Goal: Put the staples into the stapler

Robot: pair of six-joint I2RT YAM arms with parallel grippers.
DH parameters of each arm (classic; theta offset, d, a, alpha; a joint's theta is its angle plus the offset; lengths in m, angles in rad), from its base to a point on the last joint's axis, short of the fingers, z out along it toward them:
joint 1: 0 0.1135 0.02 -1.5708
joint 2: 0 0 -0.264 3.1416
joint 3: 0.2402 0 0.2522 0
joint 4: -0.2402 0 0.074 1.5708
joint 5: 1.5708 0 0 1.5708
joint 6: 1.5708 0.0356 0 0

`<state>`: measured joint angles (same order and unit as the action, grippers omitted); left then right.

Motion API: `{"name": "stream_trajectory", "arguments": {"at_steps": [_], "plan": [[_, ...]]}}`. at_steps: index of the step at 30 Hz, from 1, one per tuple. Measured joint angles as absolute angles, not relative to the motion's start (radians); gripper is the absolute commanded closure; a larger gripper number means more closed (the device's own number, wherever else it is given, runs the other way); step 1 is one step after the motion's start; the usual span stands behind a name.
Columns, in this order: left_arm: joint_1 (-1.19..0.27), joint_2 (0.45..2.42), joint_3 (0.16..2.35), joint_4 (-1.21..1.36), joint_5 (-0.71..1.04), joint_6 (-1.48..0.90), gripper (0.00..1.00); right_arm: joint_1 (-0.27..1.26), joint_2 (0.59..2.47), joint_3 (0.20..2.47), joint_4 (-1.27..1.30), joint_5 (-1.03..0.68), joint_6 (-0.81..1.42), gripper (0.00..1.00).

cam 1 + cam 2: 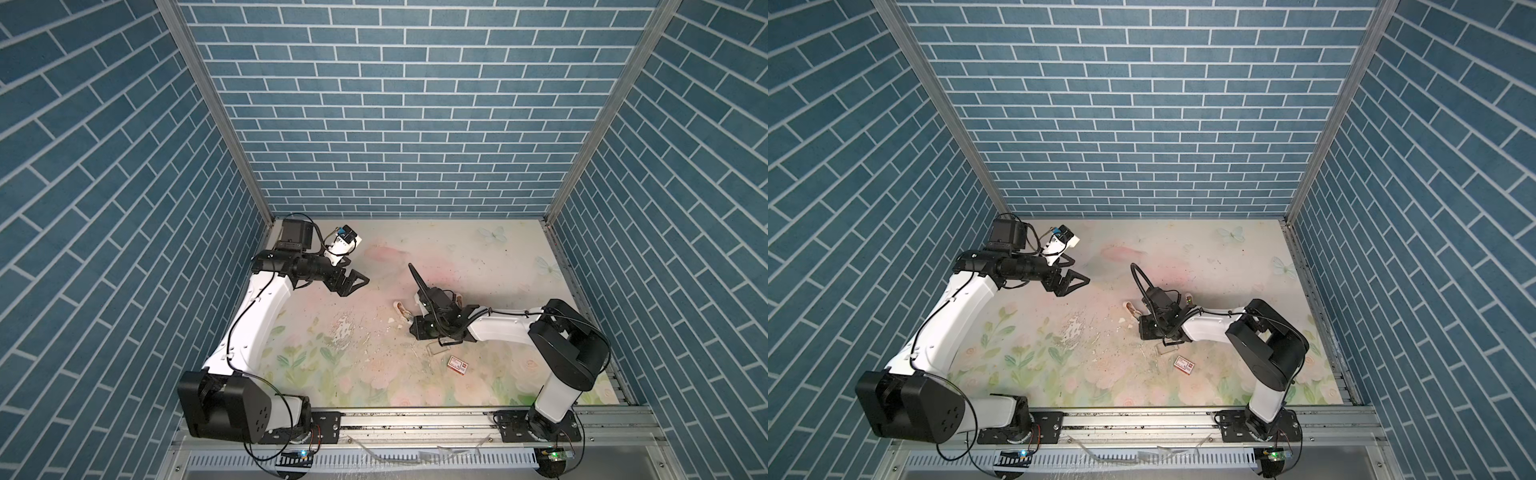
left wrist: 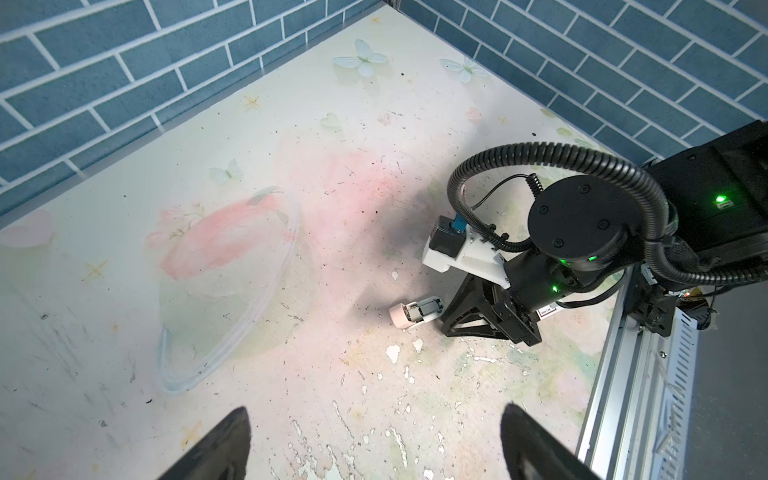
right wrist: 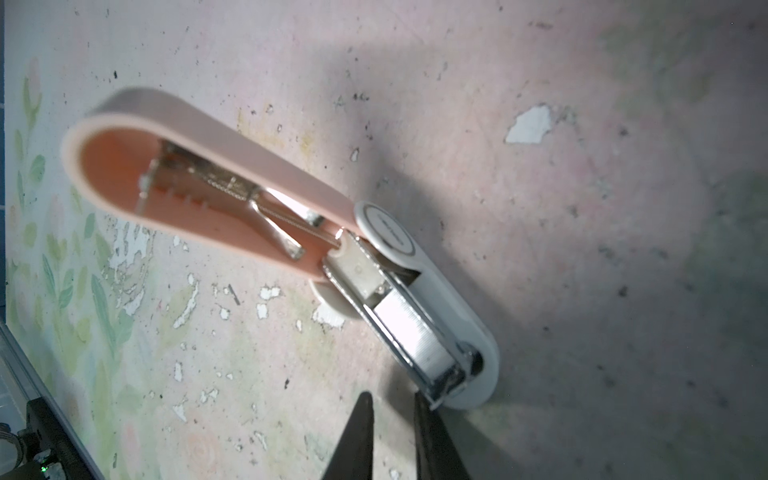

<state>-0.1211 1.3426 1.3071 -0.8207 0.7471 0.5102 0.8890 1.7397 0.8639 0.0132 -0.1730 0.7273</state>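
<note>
Stapler point(image 3: 282, 245) open, staples point(image 3: 409, 330) in channel, right claw point(image 3: 392, 401) nearly closed

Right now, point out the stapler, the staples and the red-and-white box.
stapler point(image 3: 249, 153), right wrist view, on the open pink lid.
staples point(image 3: 409, 330), right wrist view, mid-strip, lying in the open magazine.
red-and-white box point(image 1: 457, 366), in a top view, on its printed top face.

Stapler point(image 3: 291, 245): small, pale pink lid, white base, chrome magazine. Lies near centre of table point(image 1: 498, 249) in both top views, mostly hidden. Long axis runs 9 to 3 o'clock. Lid swung wide open, pink end toward 9 o'clock, underside and spring exposed.

Staples point(image 3: 409, 328): silvery ribbed strip, flat inside open chrome channel, near front end, white pusher block just behind.
</note>
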Motion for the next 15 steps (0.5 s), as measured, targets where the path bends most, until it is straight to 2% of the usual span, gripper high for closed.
{"name": "stream_trajectory", "arguments": {"at_steps": [15], "plan": [[-0.202,1.316,1.261,-0.817,0.683,0.534,0.07,0.850,1.760,0.890,0.005,-0.183,0.706,0.77]]}}
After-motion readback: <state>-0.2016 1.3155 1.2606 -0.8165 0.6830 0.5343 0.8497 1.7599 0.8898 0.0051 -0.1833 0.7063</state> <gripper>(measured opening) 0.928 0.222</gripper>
